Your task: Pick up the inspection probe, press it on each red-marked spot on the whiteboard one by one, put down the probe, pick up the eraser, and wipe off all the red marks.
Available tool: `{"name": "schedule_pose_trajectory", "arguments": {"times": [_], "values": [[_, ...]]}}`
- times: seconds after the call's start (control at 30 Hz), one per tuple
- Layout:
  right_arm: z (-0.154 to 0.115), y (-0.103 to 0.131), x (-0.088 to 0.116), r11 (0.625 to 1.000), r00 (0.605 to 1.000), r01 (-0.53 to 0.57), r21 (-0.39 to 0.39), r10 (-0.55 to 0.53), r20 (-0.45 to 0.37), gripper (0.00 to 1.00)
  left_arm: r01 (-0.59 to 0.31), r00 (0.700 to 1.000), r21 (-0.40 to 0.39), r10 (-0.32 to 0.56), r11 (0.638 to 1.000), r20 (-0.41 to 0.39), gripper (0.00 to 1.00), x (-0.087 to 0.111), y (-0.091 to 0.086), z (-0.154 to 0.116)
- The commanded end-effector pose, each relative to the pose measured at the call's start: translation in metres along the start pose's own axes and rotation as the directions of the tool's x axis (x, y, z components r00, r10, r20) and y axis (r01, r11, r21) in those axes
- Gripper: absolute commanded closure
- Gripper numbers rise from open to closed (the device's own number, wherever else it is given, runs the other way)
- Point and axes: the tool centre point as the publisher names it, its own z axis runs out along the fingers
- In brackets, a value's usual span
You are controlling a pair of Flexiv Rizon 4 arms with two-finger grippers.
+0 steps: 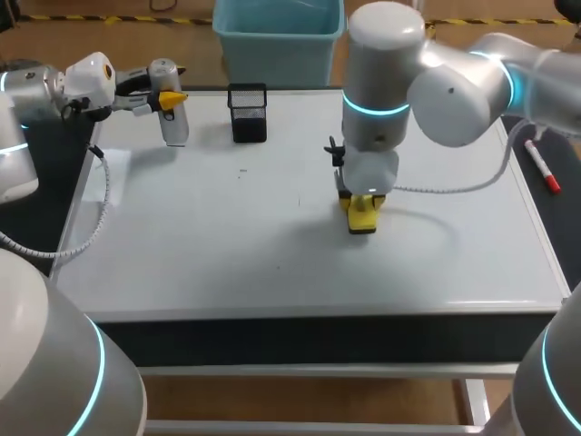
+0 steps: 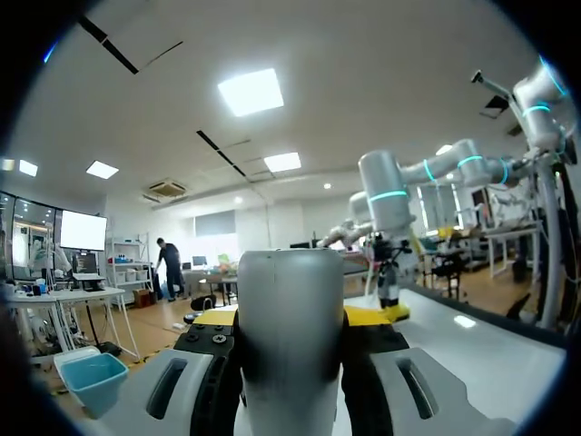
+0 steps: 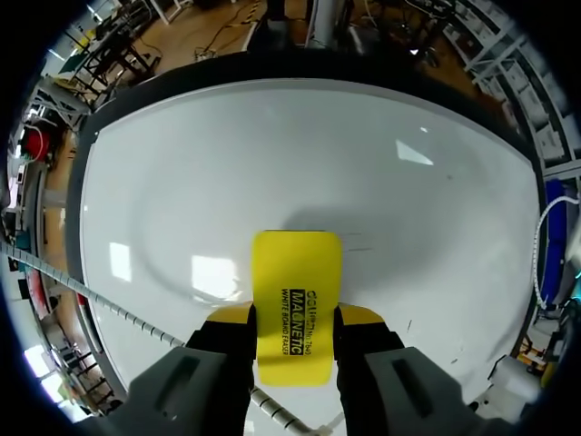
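1. Left gripper (image 1: 166, 98), head view: at the far left corner of the whiteboard (image 1: 272, 227), fingers clamped on the grey probe (image 1: 174, 123) from two sides. The probe stands about upright; I can't tell whether its lower end touches the board.
2. Head view, right side: the right arm (image 1: 436, 82) comes in from the right and points straight down near mid-board. The right gripper (image 1: 363, 216) is closed on the yellow eraser (image 1: 362, 218), whose lower end is a little above the board surface. A black mesh cup (image 1: 248, 113) sits just beside the probe at the far edge. A red marker (image 1: 543, 168) lies off the board's right edge.
3. Left wrist view: the probe (image 2: 290, 336) fills the gap between the left gripper's (image 2: 290, 318) fingers, with a yellow tip (image 2: 216, 318) against each side. Ahead, the right arm (image 2: 386, 204) stands over the whiteboard (image 2: 490, 359) with the eraser (image 2: 396, 312) under it.
4. Right wrist view: the eraser (image 3: 296, 304) is pinched between both fingers of the right gripper (image 3: 296, 318) and sticks out ahead of the tips toward the whiteboard (image 3: 227, 173). A ribbed cable (image 3: 118, 313) runs across beside the gripper.
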Motion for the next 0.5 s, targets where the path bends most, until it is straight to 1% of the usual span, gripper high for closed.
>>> {"name": "schedule_pose_trajectory", "arguments": {"times": [0.03,0.43,0.5], "values": [[-0.0051,0.0036,0.0066,1.0,1.0,0.004,0.007,-0.004,0.006,1.0,0.0,1.0,0.003,0.0,1.0,-0.004,1.0,-0.0018,0.0003,0.0001],[-0.0051,0.0036,0.0066,1.0,1.0,0.004,0.007,-0.004,0.006,1.0,0.0,1.0,0.003,0.0,1.0,-0.004,1.0,-0.0018,0.0003,0.0001],[0.0008,0.0,0.0067,1.0,1.0,0.01,-0.001,-0.01,0.01,1.0,0.0,1.0,0.003,0.0,1.0,-0.004,1.0,-0.0018,0.0003,0.0001]]}}
